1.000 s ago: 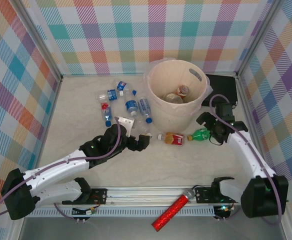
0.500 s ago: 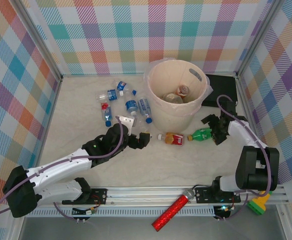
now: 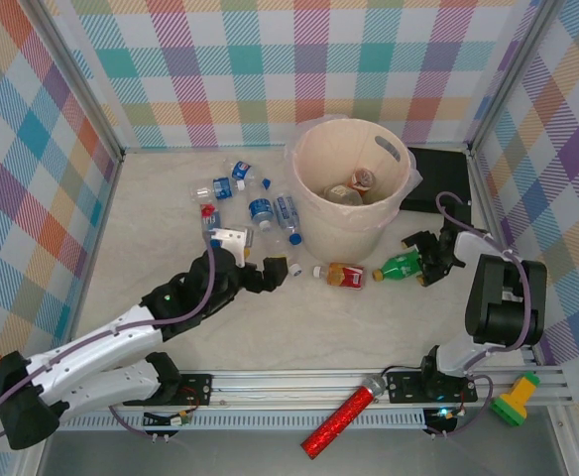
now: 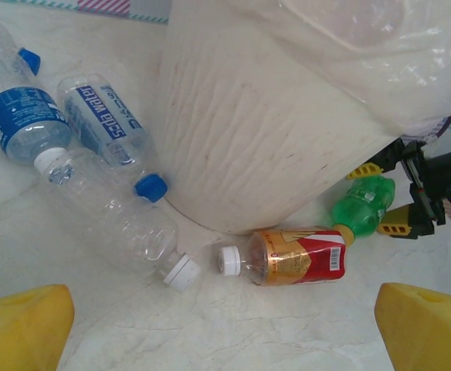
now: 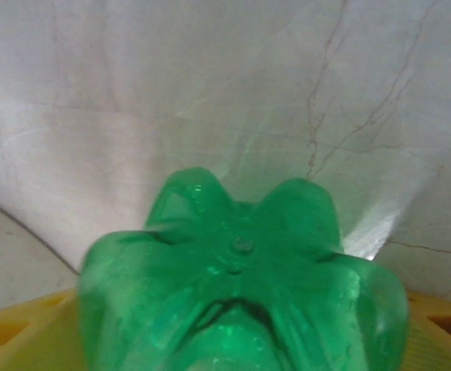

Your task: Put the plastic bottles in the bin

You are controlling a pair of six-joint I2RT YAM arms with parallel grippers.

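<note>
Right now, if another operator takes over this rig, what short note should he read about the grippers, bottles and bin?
Left gripper: open, empty, facing the red-labelled plastic bottle beside the large round beige plastic bin.
Right gripper: fingers either side of the green plastic bottle at its base, on the table; grip uncertain.
Done: a few bottles inside the bin.
Left: those two, plus the clear blue-labelled bottles left of the bin.

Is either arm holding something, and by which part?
Right gripper straddles the green bottle at its base; whether it is clamped cannot be told. Left gripper is open, empty.
</note>
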